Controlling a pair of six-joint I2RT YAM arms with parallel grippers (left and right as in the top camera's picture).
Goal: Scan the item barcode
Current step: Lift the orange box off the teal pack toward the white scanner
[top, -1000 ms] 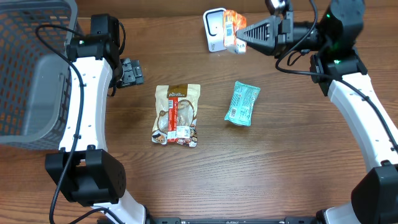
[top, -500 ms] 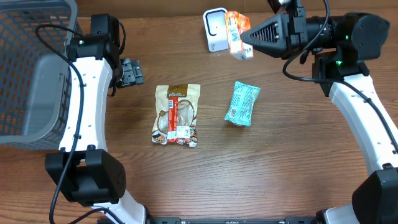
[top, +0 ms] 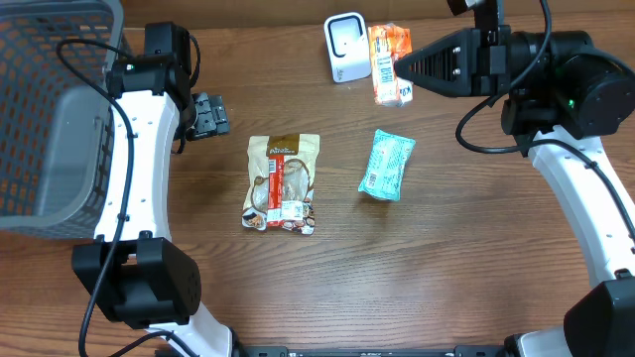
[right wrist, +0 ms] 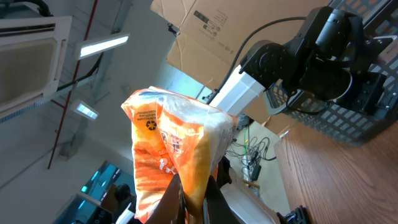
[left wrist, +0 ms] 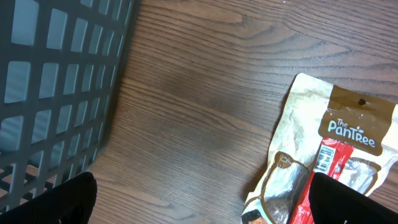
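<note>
- right gripper [top: 401, 69] clamped on the orange snack packet [top: 385, 48], held up just beside the white scanner [top: 344, 48].
- left gripper [top: 210, 115] spread wide open, near the grey basket [top: 40, 149].

Checking my feed: the left arm runs up from its base along the left side and folds over at the top. The left end effector [top: 210, 115] points down with its fingers spread as wide as they go, holding nothing. The right arm climbs to its elbow, then the forearm reaches out flat to the left, right end effector [top: 402, 71] pinched tight on the orange packet [top: 387, 50]
</note>
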